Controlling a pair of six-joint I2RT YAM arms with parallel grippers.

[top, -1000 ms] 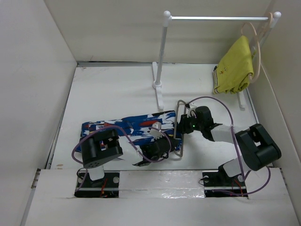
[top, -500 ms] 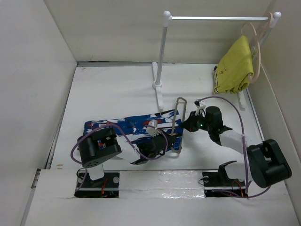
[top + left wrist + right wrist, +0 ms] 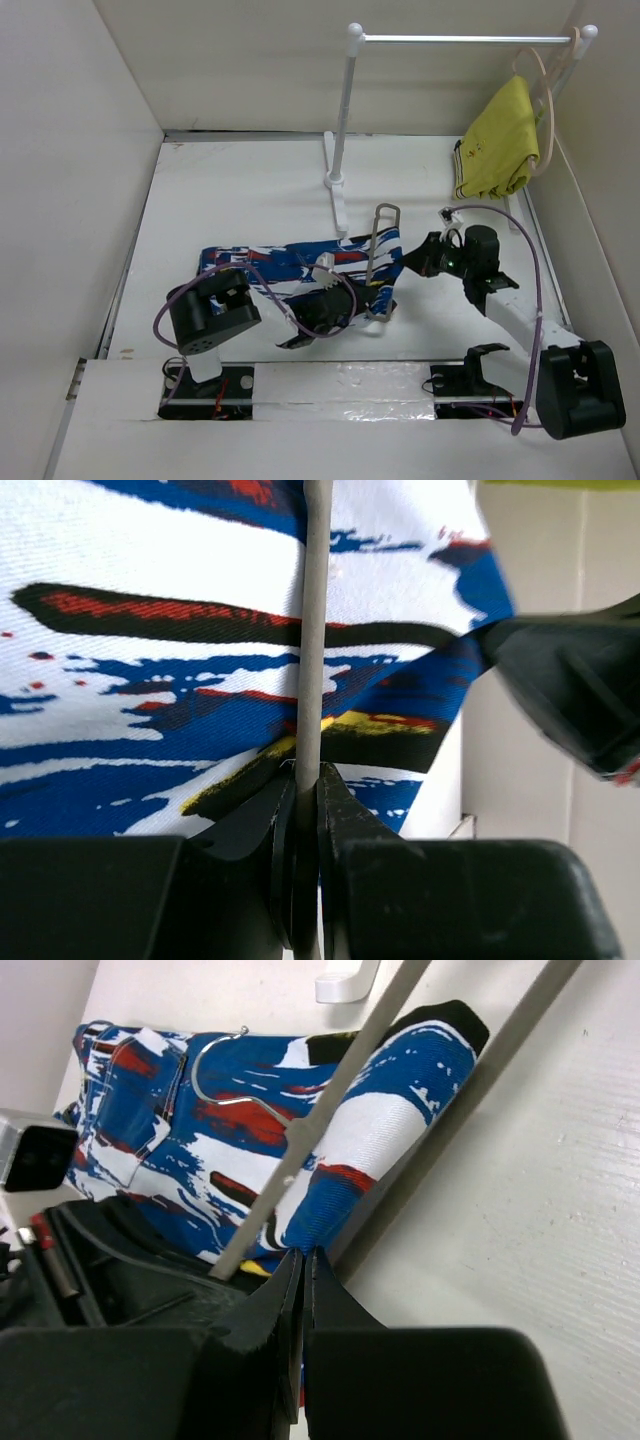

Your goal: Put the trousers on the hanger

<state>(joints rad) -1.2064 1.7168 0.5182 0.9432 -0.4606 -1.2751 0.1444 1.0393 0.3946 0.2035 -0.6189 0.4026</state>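
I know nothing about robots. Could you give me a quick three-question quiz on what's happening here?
1. True or false: the left pincer is shut on the thin grey rod of the hanger.
2. What does the right pincer pinch? A the rack's post; B the edge of the trousers; C nothing.
3. Fill in: the garment hanging from the rail at the back is ____.
Key: 1 true; 2 B; 3 yellow.
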